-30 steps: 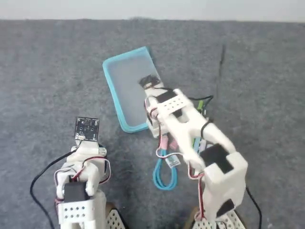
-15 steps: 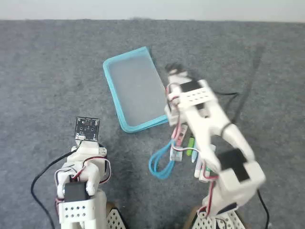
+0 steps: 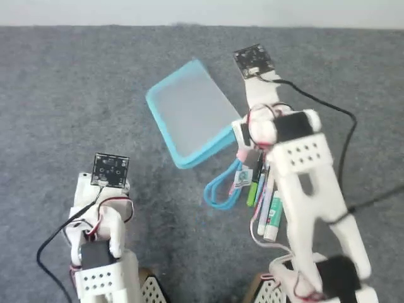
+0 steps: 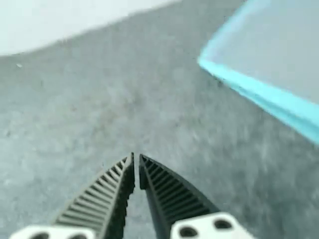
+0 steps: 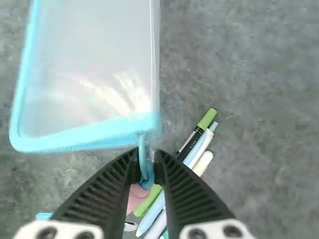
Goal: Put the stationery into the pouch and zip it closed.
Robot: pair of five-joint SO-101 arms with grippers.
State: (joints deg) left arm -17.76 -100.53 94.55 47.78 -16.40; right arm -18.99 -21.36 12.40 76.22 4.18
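The clear pouch [image 3: 196, 110] with a light blue rim lies tilted at the table's middle. My right gripper [image 5: 145, 167] is shut on a thin blue tab at the pouch's near corner [image 5: 142, 127]; in the high view it sits at that corner [image 3: 243, 150]. Several pens [image 3: 265, 199] in green, white and pale blue lie under the right arm, and they also run past the fingers [image 5: 197, 142]. A blue cord loop [image 3: 218, 189] with a small tag lies beside them. My left gripper [image 4: 137, 167] is shut on nothing, low over bare carpet, short of the pouch's edge [image 4: 259, 89].
Grey carpet covers the table. The left arm [image 3: 101, 221] stands at the front left, with open carpet between it and the pouch. A black cable [image 3: 328, 113] arcs off the right arm. A pale wall strip runs along the far edge.
The right arm has swung up and to the right, dragging the pouch's corner so the pouch turned and slid right. The cord loop now lies uncovered, the pens only partly. The left arm shifted slightly left.
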